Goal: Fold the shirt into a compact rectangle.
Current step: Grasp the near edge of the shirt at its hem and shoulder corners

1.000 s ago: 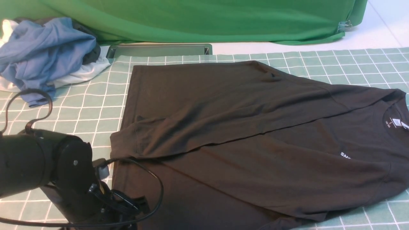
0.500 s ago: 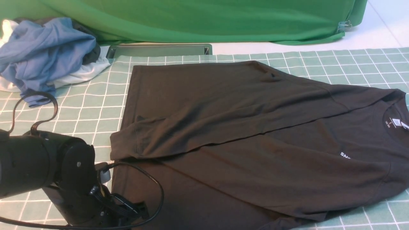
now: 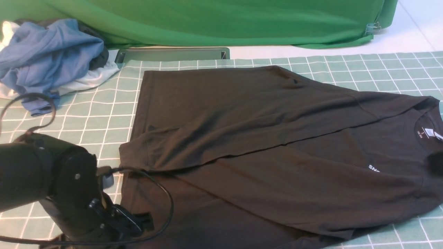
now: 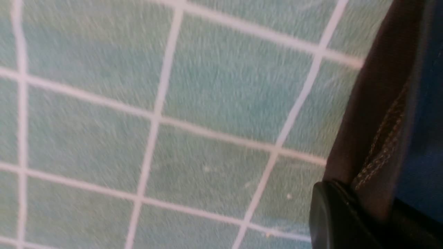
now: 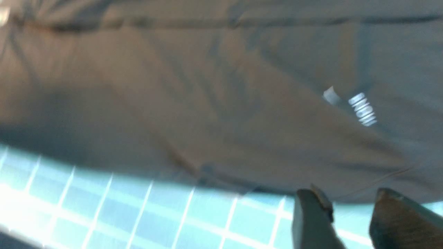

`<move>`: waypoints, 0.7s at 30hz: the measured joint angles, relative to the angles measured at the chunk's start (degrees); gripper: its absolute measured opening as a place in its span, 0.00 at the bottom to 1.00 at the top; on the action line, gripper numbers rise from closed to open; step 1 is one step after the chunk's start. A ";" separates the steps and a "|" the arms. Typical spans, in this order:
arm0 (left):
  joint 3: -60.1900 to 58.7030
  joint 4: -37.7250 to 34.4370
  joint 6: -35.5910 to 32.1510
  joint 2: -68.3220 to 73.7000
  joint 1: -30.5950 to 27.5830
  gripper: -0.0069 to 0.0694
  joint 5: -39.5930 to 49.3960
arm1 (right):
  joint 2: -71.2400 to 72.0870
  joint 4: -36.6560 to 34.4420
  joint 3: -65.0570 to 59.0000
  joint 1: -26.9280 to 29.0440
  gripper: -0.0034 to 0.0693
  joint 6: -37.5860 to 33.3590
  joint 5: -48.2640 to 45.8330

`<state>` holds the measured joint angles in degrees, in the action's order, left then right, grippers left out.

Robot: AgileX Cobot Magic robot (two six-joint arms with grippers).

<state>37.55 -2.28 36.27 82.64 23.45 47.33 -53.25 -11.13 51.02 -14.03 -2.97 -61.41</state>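
Note:
The black shirt [image 3: 259, 148] lies spread on the green checked cloth [image 3: 104, 110], one side folded slanting across its middle. Its neck label [image 3: 429, 132] and white print [image 3: 373, 168] sit at the right. My left arm [image 3: 69, 186] is at the shirt's near left corner; its jaws fall below the front view's bottom edge. In the left wrist view my left gripper [image 4: 373, 207] is shut on the shirt's stitched hem [image 4: 380, 152]. My right gripper [image 5: 349, 200] is open above the cloth, just off the shirt's edge [image 5: 242, 103], with nothing between its fingers.
A pile of blue and white garments [image 3: 45, 55] sits at the back left. A metal slot [image 3: 173, 54] and a green backdrop [image 3: 207, 20] run along the far side. A dark blurred shape [image 3: 435, 162] shows at the right edge.
My left arm has shifted a little to the left at the shirt's corner. A dark blurred shape has come in at the right edge over the shirt's collar area.

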 joint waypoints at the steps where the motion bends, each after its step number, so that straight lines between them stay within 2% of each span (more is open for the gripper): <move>1: 0.00 0.47 0.00 -0.59 -0.60 0.12 -0.42 | -1.90 1.33 -1.32 -2.31 0.48 0.00 0.13; 5: 0.00 0.46 -1.24 -1.29 -3.65 0.12 -0.94 | -9.47 7.41 -6.91 -10.33 0.59 0.00 2.66; 7: 0.00 0.40 -2.05 -1.29 -4.77 0.12 -1.06 | -11.99 9.10 -8.23 -12.59 0.63 0.00 3.89; 8: 0.00 0.34 -2.96 -1.29 -5.60 0.12 -1.21 | -15.31 11.13 -9.17 -15.43 0.69 0.00 5.59; 12: 0.00 0.00 -4.66 -1.29 -5.84 0.12 -2.00 | -22.51 14.65 -9.23 -21.16 0.79 0.00 11.02; 15: 0.00 -1.08 -5.43 -1.29 -5.84 0.12 -2.15 | -27.32 16.63 -9.23 -24.07 0.81 -0.26 14.07; 21: 0.00 -1.43 -6.08 -1.29 -5.84 0.11 -2.15 | -34.58 19.17 -9.23 -25.21 0.81 -2.25 19.29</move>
<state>37.55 -3.71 30.19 81.35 17.61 45.18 -87.83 8.04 41.79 -39.24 -5.22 -42.12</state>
